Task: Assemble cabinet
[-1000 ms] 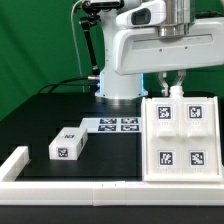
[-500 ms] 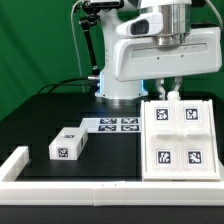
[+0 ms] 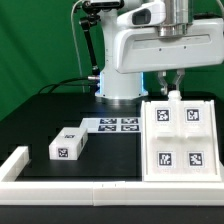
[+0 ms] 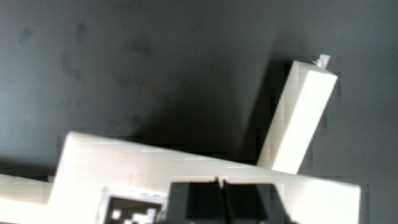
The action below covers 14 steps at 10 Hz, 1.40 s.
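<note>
Arm [image 3: 150, 48] poised over cabinet [image 3: 181, 138], pincer [image 3: 172, 94] clenched.
Pincer points straight down, fingertips together at the edge of the cabinet just beneath it; a loose white block [image 3: 68, 144] lies well apart.

A plain green backdrop [image 3: 40, 40] is filling the whole rear of the scene behind a matte black table [image 3: 40, 125], which is taking soft even light, while a long white rail [image 3: 100, 188] is edging its near side and a black cable [image 3: 60, 84] is trailing across its far edge
</note>
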### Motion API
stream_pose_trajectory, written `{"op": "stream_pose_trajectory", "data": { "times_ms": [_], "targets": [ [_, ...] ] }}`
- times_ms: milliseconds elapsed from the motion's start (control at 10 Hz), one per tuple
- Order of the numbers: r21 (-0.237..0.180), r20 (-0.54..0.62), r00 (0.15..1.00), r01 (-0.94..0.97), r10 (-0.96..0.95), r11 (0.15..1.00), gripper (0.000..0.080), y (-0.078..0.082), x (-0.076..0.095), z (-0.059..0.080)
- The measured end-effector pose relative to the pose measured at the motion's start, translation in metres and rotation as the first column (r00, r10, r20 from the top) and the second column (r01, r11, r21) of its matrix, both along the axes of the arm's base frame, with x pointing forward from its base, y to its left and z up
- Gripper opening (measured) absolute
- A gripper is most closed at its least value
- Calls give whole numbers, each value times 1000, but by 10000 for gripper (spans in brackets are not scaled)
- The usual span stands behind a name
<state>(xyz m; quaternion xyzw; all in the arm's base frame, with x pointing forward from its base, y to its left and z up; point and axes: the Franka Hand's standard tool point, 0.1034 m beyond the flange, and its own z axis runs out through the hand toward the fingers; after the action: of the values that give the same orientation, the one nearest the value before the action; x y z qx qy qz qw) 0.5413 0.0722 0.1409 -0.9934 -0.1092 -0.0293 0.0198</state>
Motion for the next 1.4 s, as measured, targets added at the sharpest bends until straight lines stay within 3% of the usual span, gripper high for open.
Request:
{"op": "stream_pose_trajectory", "data": {
  "times_ms": [700,1400],
  "targets": [
    [-3,-37,999,-4,4,1000,2,1,-2,-2],
    [-2,-32,999,-12,12,1000,14,1,7,3]
  ]
}}
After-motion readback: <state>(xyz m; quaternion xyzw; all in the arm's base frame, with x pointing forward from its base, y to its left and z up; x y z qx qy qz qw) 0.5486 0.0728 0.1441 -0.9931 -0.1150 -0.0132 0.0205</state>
